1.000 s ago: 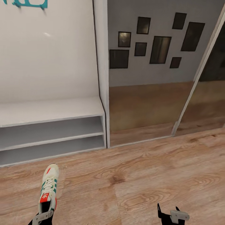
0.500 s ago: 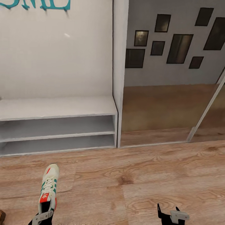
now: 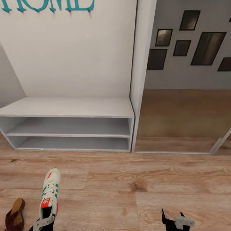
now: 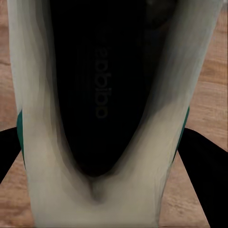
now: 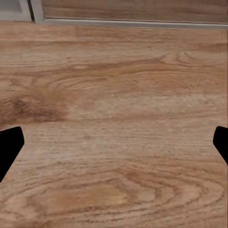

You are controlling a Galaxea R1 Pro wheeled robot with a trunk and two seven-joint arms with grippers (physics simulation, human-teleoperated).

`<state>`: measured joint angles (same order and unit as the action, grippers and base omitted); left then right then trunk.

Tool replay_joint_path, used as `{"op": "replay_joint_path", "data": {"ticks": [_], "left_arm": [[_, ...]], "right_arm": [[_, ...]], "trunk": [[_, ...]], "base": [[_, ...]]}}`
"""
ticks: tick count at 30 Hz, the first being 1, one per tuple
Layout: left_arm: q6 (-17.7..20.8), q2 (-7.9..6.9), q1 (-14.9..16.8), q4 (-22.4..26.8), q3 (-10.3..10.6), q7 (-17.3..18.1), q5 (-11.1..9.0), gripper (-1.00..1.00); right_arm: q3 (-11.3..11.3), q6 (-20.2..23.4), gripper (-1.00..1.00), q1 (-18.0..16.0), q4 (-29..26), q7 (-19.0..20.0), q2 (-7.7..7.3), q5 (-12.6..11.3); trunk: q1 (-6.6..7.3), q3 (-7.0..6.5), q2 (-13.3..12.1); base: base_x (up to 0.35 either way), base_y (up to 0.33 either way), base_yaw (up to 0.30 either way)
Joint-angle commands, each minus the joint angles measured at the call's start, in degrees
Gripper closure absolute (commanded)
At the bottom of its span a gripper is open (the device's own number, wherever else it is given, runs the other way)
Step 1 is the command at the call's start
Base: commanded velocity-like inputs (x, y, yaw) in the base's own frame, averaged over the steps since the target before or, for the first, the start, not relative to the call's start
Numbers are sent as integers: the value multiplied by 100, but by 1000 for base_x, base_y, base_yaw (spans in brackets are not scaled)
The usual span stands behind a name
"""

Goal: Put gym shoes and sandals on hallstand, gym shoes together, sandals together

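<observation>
A sandal [image 3: 14, 215] is seen on the floor [image 3: 128, 186], just outboard of the left gripper [image 3: 43, 224] and apart from it, toe pointed toward the rack [image 3: 69, 125].

One shoe [image 3: 49, 192] is held by the left gripper at its heel end, toe projecting ahead of the fingers toward the rack. In the left wrist view the shoe [image 4: 99, 95] is seen from behind, dark opening facing the camera, with the black fingers [image 4: 204, 166] pressed against both its sides; the jaws are clamped on the shoe. Whether the sole rests on the floor or is raised off it cannot be told.

The rack is seen ahead of the left fingers, well apart from them: a bench top over two long slots, a pale back panel above with teal lettering [image 3: 48, 4].

To its right a mirrored panel [image 3: 183, 118] is noted, with dark picture frames [image 3: 187, 41] reflected in it.

The right gripper [image 3: 173, 221] is seen low over bare floor. In the right wrist view its fingertips [image 5: 9, 147] sit at opposite edges, spread wide apart, with wood grain [image 5: 114, 133] between them.
</observation>
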<state>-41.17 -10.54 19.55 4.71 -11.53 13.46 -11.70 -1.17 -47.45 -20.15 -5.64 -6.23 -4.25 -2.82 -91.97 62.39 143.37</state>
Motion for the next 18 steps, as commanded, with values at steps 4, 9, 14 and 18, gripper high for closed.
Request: {"op": "replay_joint_path", "data": {"ticks": [4,9,14,18], "left_arm": [[-5,0,5,-8,-16,61,-60,100],[-5,0,5,-8,-16,61,-60,100],[-5,1,5,-11,-16,61,-60,100],[-5,2,5,-11,-16,61,-60,100]], "right_arm": [[-6,-18,-100,-1,1,17,-2,-26],[-6,-18,-100,1,1,17,-4,-26],[-6,-18,-100,0,1,17,-3,-26],[-6,-18,-100,1,1,17,-1,-26]], "trunk": [[1,13,2],[1,24,2],[1,36,2],[1,45,2]], "base": [[0,0,274],[0,0,274],[0,0,274],[0,0,274]]}}
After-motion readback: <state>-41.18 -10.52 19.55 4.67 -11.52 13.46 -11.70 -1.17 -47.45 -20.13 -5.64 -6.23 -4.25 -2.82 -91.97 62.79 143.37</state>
